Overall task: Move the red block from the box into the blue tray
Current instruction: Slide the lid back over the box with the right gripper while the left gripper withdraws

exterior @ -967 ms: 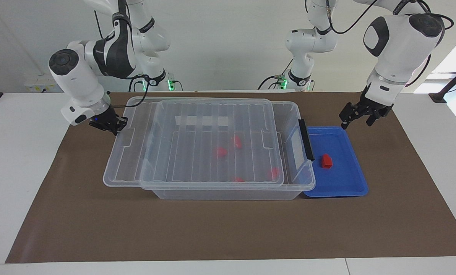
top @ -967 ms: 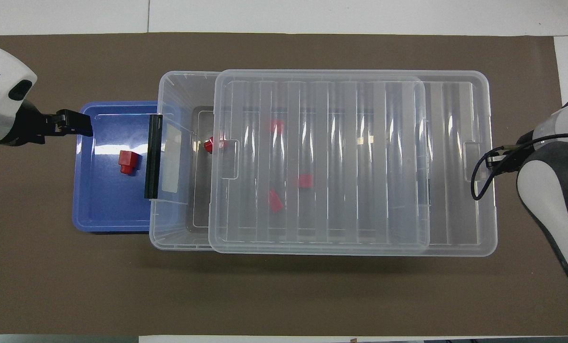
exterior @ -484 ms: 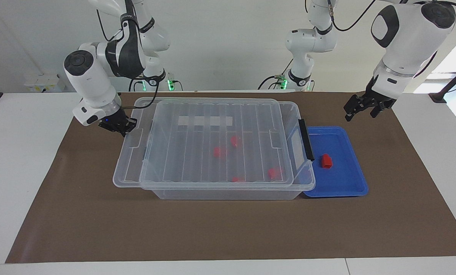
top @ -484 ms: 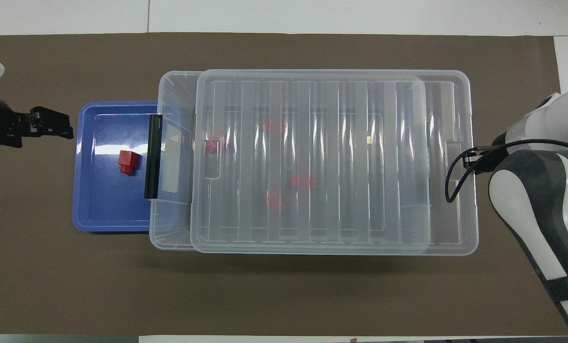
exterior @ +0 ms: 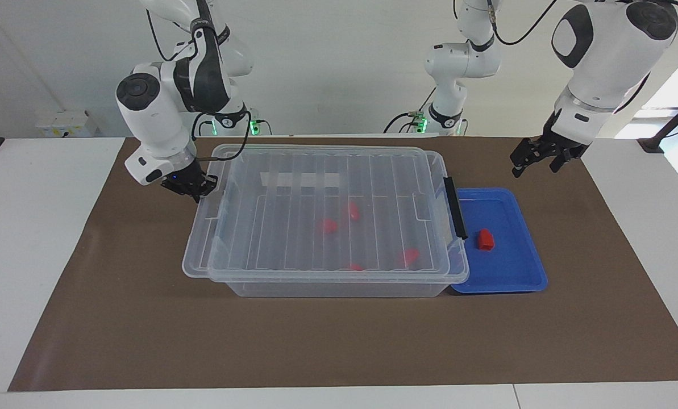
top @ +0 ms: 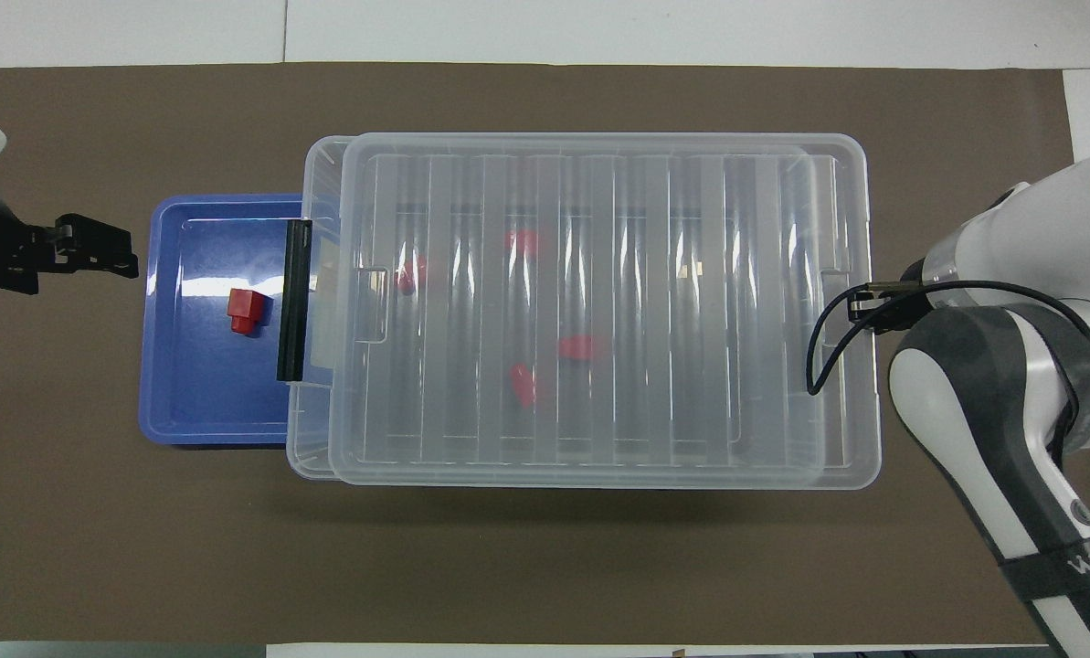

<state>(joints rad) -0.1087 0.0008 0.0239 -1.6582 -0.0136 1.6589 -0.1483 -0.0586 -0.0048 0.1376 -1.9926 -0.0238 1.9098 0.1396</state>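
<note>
Facing view. At centre frame I see the box [exterior: 339, 281] with its ribbed clear lid [exterior: 321, 213] lying almost fully over it, overhanging slightly toward frame left. My right gripper [exterior: 194, 187], clamped shut, grips the middle of the lid's left edge. Four red blocks show through the lid. At right of centre, touching the box's black latch [exterior: 456, 207] end, lies the blue tray [exterior: 520, 272] with one red block [exterior: 485, 240] in it. My left gripper [exterior: 540, 159] hangs with jaws apart at upper right, over the brown mat [exterior: 339, 341].

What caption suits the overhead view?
Right gripper holds the clear lid over the box; one red block in the blue tray.
</note>
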